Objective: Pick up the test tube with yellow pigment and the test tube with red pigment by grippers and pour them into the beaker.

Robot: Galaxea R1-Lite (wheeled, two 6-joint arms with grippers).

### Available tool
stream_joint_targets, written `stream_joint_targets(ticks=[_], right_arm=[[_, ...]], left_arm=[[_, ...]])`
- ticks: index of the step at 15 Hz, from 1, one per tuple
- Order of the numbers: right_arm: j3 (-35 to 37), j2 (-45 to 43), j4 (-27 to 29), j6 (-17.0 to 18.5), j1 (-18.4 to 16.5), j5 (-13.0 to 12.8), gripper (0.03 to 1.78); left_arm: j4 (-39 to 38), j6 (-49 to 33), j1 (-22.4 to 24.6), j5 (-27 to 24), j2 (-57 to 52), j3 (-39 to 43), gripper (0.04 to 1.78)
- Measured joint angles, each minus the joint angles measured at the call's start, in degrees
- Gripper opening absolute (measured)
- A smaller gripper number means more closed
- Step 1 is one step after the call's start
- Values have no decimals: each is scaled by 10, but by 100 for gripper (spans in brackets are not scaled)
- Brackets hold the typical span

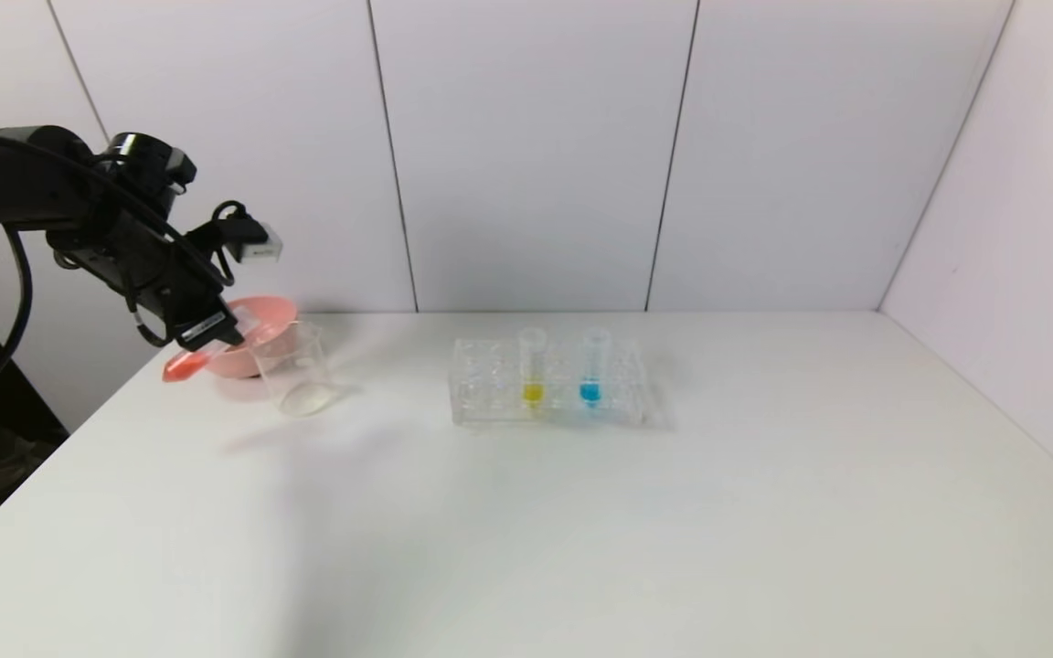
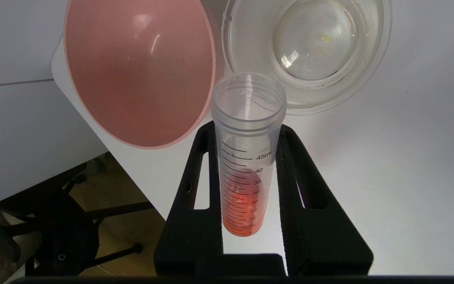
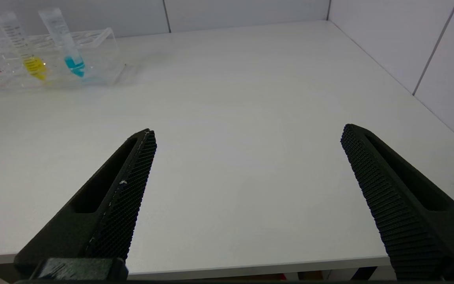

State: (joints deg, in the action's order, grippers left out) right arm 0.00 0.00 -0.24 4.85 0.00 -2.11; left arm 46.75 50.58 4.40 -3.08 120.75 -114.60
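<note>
Head view: I'm holding my left pincer (image 1: 207, 336) clamped on the clear red-pigment test tube (image 1: 186, 363), tilting beside the clear glass beaker (image 1: 293, 370); right pincer (image 3: 246, 157) is gaping open.

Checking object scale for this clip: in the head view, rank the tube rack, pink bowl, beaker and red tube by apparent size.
1. tube rack
2. pink bowl and beaker: look alike; the bowl is partly hidden, so unranked
3. test tube with red pigment, held in the left gripper

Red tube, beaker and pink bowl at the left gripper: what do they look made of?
Red tube: clear plastic by the look, with printed black graduations and a threaded mouth. Beaker: clear and glossy; glass or plastic, can't tell. Pink bowl: opaque, smooth with soft highlights, probably plastic. The left gripper clamps the tube.
</note>
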Motion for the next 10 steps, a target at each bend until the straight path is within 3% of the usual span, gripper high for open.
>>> stream_joint_targets(ticks=[5,10], right_arm=[[0,0,0,0,0,0,171],[0,0,0,0,0,0,171]], left_arm=[[-34,51,-26,101,14,-2,43],[-50,71,-53,164,22,-3,43]])
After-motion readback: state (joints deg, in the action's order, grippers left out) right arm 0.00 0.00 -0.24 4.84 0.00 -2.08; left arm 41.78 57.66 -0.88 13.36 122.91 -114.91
